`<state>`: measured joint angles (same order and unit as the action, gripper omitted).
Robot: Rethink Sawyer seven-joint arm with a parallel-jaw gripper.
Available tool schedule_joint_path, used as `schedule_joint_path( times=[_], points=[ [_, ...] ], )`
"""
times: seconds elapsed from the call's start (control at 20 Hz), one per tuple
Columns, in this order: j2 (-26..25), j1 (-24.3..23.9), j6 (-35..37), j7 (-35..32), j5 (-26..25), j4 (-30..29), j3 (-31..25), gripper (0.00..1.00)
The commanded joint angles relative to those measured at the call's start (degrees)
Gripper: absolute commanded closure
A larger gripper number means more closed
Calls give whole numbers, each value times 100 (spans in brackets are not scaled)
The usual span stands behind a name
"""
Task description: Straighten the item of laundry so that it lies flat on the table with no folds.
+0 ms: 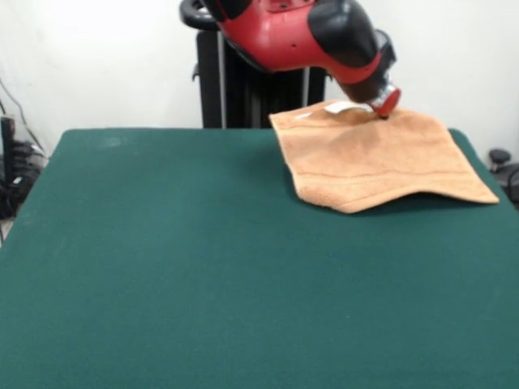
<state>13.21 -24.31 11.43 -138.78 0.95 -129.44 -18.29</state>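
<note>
The light orange-tan towel point(381, 158) lies at the far right of the green table point(203, 267), spread out with a woven band stripe near its front edge. Its front edge is wavy and lifts slightly off the cloth. A small white tag point(345, 107) shows at its far edge. The red and black arm comes down from above. My gripper point(385, 105) is at the towel's far edge, right beside the tag and touching the fabric. Its state is hidden by the arm's end.
The black pedestal point(243, 81) stands behind the table's far edge. Cables and dark gear point(12, 170) sit off the left side, and a dark object point(503, 162) off the right side. The towel's right corner reaches near the table's right edge.
</note>
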Motion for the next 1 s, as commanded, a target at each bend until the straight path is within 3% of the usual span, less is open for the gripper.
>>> schedule_joint_path(
  times=[0.05,0.25,0.85,0.9,1.0],
  points=[
    [-240,250,-875,-1370,617,101,-855,100],
    [-467,290,-1101,-1380,688,180,-907,100],
    [-320,354,-1079,-1274,752,195,-759,100],
    [-284,381,-1079,-1280,758,194,-720,0],
    [-199,460,-1043,-1289,778,195,-649,0]
  ],
)
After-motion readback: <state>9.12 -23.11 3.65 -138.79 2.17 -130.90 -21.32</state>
